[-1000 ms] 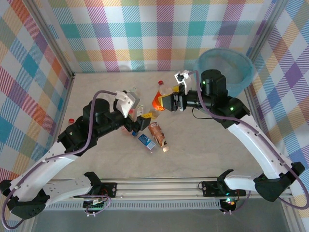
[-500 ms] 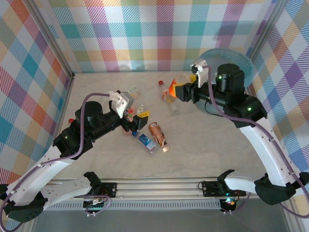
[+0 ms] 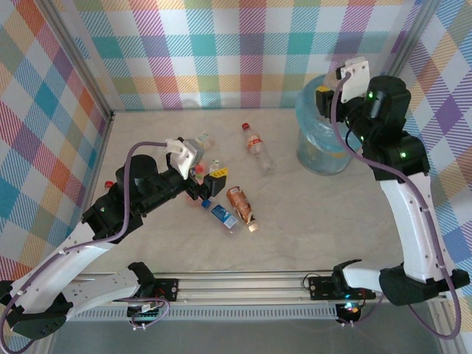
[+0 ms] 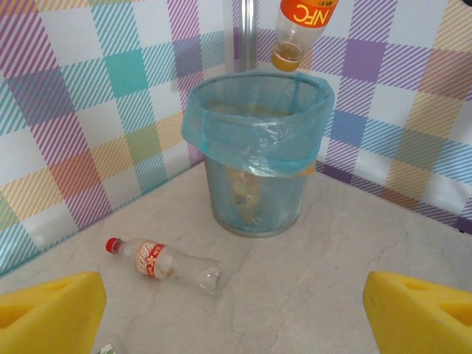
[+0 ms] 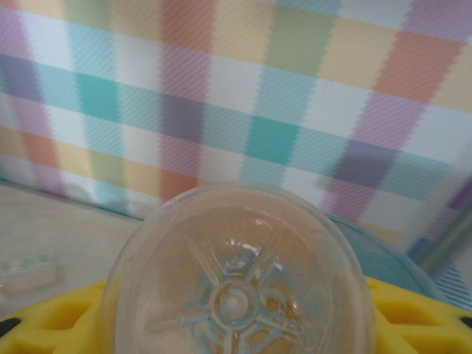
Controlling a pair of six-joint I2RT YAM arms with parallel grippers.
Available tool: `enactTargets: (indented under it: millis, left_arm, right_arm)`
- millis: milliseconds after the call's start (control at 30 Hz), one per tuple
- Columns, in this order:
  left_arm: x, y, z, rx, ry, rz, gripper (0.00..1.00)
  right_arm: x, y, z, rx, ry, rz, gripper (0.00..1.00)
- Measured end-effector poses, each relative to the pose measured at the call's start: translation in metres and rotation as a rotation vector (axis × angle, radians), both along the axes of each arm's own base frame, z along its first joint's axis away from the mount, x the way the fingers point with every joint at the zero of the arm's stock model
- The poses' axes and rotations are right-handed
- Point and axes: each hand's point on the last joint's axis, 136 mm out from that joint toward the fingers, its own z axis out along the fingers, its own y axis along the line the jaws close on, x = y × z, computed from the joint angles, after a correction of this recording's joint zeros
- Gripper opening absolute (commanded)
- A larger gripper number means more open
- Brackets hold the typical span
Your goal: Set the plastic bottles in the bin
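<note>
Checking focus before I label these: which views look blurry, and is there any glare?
Right wrist: the held bottle is close and soft, wall behind blurred. Left wrist: bin sharp, yellow fingertips soft. Top external: sharp, evenly lit, no glare.

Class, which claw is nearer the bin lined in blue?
Right. The right claw hangs above the bin, gripping an orange-labelled bottle; the left claw is across the table, open.
</note>
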Motion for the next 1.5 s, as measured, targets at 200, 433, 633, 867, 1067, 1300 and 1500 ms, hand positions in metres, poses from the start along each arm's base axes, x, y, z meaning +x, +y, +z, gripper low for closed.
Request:
enactTargets:
  millis: [200,433,633,867,1067,1300,1500]
  left_arm:
    - [0.004,0.003,0.000,-0.005,-0.005,0.029,0.91]
    - [0.011,0.006,-0.016,0.023,0.011,0.074,0.91]
    - [0.015,0.008,-0.021,0.028,0.015,0.096,0.91]
    - [0.019,0.009,-0.021,0.022,0.011,0.115,0.92]
    - [0.022,0.009,-0.023,0.027,0.012,0.130,0.92]
    - [0.023,0.010,-0.024,0.029,0.012,0.138,0.92]
    - [0.025,0.011,-0.026,0.036,0.014,0.153,0.92]
  right_arm:
    - [0.035,-0.028,-0.042,-0.043,0.104,-0.134,0.47]
    - [0.061,-0.043,-0.097,-0.050,0.250,-0.218,0.49]
    - [0.068,-0.050,-0.137,-0.037,0.352,-0.255,0.52]
    - [0.070,-0.059,-0.161,0.014,0.409,-0.297,0.56]
    - [0.082,-0.060,-0.187,0.060,0.479,-0.300,0.61]
    - [0.088,-0.063,-0.196,0.113,0.504,-0.303,0.69]
    - [0.088,-0.064,-0.198,0.123,0.509,-0.305,0.70]
